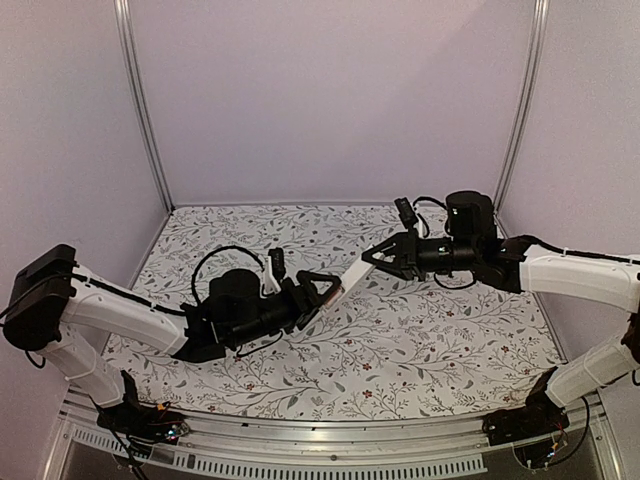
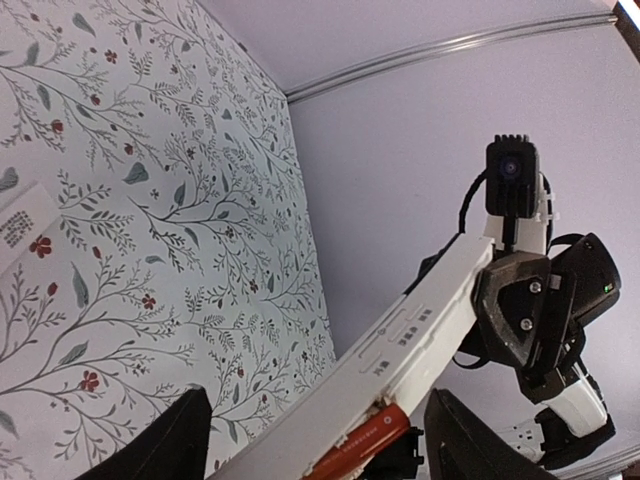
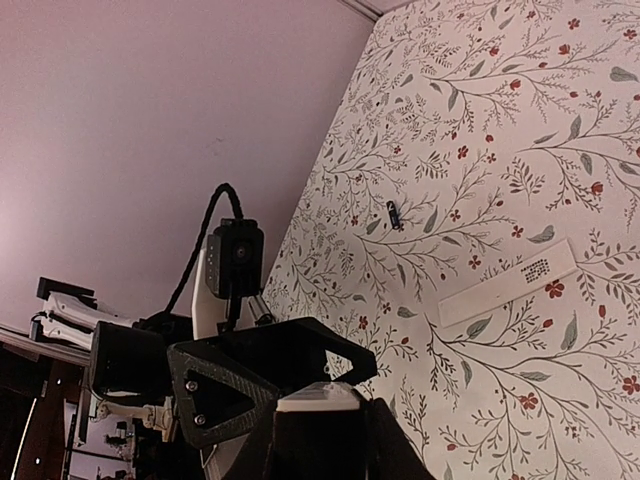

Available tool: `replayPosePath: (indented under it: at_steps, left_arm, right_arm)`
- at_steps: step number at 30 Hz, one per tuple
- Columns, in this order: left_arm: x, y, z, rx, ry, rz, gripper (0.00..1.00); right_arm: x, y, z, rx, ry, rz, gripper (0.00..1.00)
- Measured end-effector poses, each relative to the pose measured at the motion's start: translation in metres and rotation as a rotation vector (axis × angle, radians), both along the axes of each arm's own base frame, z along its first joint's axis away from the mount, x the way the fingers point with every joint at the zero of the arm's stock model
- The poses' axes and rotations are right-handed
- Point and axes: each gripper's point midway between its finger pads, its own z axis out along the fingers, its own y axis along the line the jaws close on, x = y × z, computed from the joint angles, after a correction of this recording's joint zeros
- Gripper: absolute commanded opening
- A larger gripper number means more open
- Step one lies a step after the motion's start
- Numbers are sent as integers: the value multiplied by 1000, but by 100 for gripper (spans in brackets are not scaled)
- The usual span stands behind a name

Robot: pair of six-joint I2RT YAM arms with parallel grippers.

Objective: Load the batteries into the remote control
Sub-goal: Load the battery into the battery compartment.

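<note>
The white remote control (image 1: 355, 272) hangs in the air between the two arms, and my right gripper (image 1: 385, 260) is shut on its far end. In the right wrist view that end (image 3: 318, 398) sits pinched between the dark fingers (image 3: 290, 445). My left gripper (image 2: 320, 450) stands open, its fingers (image 2: 170, 440) on either side of the remote (image 2: 410, 340) and apart from it. An orange-red battery (image 2: 365, 440) lies in the open slot along the remote's edge. A small dark battery (image 3: 394, 215) lies on the floral table.
A flat white strip (image 3: 510, 283) lies on the floral tablecloth (image 1: 420, 340); its end also shows in the left wrist view (image 2: 22, 225). Plain walls and metal posts (image 1: 145, 110) enclose the table on three sides.
</note>
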Motion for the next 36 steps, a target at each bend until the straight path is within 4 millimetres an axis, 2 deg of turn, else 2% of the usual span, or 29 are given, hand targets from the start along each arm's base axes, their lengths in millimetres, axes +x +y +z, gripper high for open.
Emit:
replayPosePath:
  at_steps: [14,25,28,36]
  left_arm:
    - [1,1,4,-24,-17,7,59]
    - [2,2,7,-37,-26,14,54]
    - [2,2,9,-39,-32,16,56]
    - [2,8,11,56,-77,18,81]
  right_arm:
    - [-1,-2,9,22,-1,-3,0]
    - [1,-4,14,51,25,-9,0]
    - [2,-4,15,59,30,-11,0]
    - [2,-3,21,82,27,-2,0]
